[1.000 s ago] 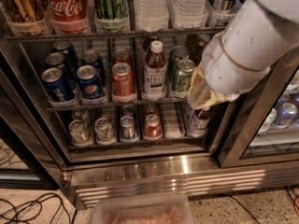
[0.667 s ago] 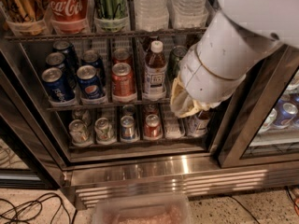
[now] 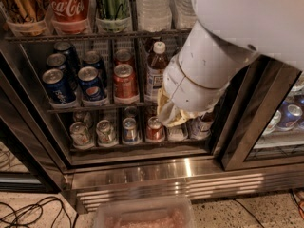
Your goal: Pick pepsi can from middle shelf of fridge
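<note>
Several blue pepsi cans stand in the two left lanes of the middle shelf (image 3: 95,107); the front two are one pepsi can (image 3: 58,87) and another (image 3: 91,83). Red cans (image 3: 124,82) fill the lane to their right, then a brown bottle with a white cap (image 3: 156,72). My gripper (image 3: 172,115) hangs at the end of the big white arm (image 3: 213,61), in front of the shelf's right lanes, right of the bottle and well right of the pepsi cans. The arm hides the right lanes. The fridge (image 3: 166,172) stands open.
The top shelf holds a Coca-Cola can (image 3: 71,6), a green can (image 3: 111,4) and water bottles (image 3: 152,4). The bottom shelf holds several cans (image 3: 104,132). A dark door frame (image 3: 247,122) stands at right, with cans (image 3: 287,115) behind it. A clear bin (image 3: 142,215) lies below; cables (image 3: 28,213) lie at left.
The arm and gripper have swung left and a little down across the front of the shelf, now covering the right lanes and nearing the bottle. The cans have not moved.
</note>
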`<state>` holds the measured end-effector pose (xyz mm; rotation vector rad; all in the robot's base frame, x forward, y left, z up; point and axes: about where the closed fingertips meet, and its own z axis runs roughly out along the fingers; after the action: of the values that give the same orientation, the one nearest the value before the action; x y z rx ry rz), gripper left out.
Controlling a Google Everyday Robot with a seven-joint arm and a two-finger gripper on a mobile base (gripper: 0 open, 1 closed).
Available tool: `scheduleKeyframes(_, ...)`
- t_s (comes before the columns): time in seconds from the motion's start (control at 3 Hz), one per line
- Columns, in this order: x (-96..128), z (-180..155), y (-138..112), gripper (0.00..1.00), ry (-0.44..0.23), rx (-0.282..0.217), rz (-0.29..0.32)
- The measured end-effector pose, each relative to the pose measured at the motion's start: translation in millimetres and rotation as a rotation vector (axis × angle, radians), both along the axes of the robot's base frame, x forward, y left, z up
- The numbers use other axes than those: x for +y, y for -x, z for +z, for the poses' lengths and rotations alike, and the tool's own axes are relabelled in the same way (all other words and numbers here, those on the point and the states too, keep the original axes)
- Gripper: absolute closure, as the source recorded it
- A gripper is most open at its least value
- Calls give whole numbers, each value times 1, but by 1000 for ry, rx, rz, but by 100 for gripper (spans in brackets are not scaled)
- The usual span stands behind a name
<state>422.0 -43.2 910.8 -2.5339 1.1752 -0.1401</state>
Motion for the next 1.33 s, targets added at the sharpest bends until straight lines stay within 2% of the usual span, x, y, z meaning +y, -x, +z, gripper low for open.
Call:
scheduleKeyframes(0.33,11,1,-3,100,41,-80,105)
scheduleKeyframes(0.67,37,-1,-11,100,98,-206,308)
scheduleKeyframes(1.0,60,-4,-20,100,116,-294,491)
scheduleKeyframes(1.33,88,-13,-26,100,119,-334,681)
